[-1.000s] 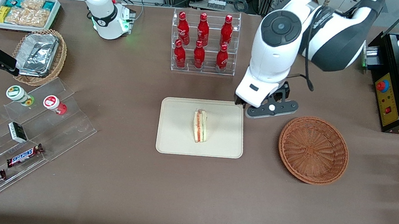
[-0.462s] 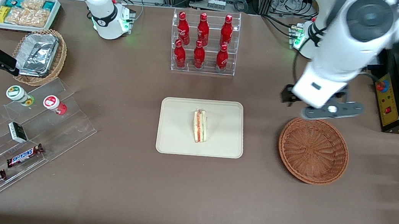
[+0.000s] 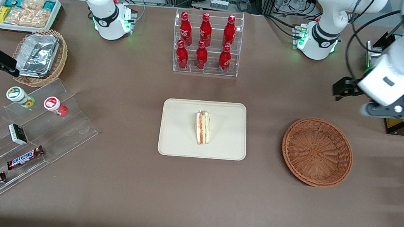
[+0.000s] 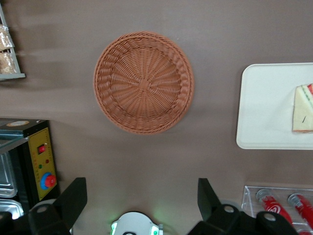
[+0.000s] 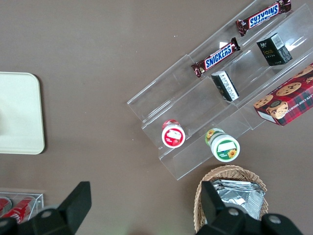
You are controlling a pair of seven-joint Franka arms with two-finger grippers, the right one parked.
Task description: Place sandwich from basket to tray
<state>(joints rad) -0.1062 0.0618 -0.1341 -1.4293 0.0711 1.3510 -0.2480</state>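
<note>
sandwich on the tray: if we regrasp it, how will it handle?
The sandwich stands on edge on the tray, so it probably tips if nudged. Its layered bread looks soft and likely squashes. The open pincer is above the table, away from the basket.

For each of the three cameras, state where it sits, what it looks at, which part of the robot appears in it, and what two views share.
Front view: high, facing both arms; shows sandwich on tray, basket, raised gripper.
Left wrist view: on the working arm, looking down; open fingers, empty basket, tray, sandwich.
Right wrist view: parked arm, over snack shelves.
All three show the tray.
</note>
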